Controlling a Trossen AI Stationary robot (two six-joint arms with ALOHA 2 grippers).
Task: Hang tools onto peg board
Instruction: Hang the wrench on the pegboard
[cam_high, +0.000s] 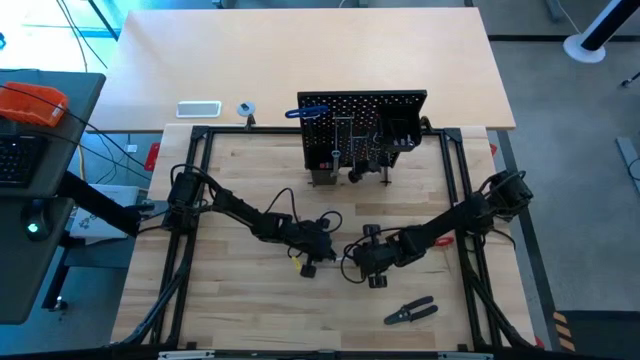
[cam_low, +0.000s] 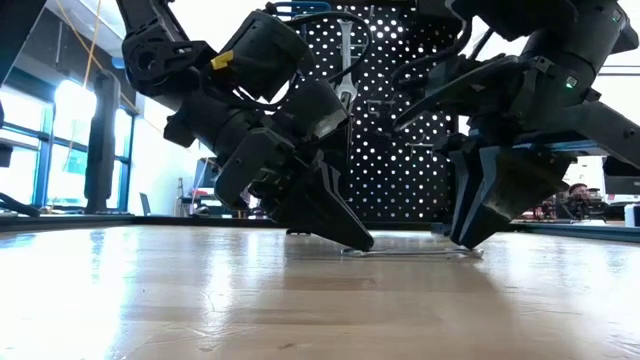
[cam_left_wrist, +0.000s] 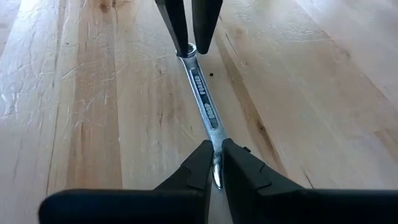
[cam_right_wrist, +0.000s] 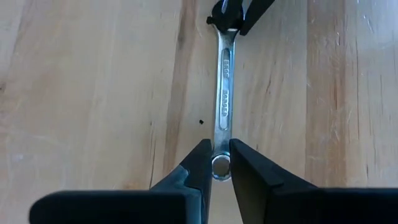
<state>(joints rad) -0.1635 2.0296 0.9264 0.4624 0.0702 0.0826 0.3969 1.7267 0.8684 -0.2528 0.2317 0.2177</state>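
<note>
Left pincer (cam_left_wrist: 213, 163): I had it clamped on one end of the silver wrench (cam_left_wrist: 204, 99).
Right pincer (cam_right_wrist: 218, 163): gripped the ring end.
Wrench axis: ran 3-to-9 between them, flat on the surface (cam_high: 250, 310); neither arm nearer.

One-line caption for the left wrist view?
Left gripper and right gripper each pinch one end of a silver wrench lying flat on the table.
</note>
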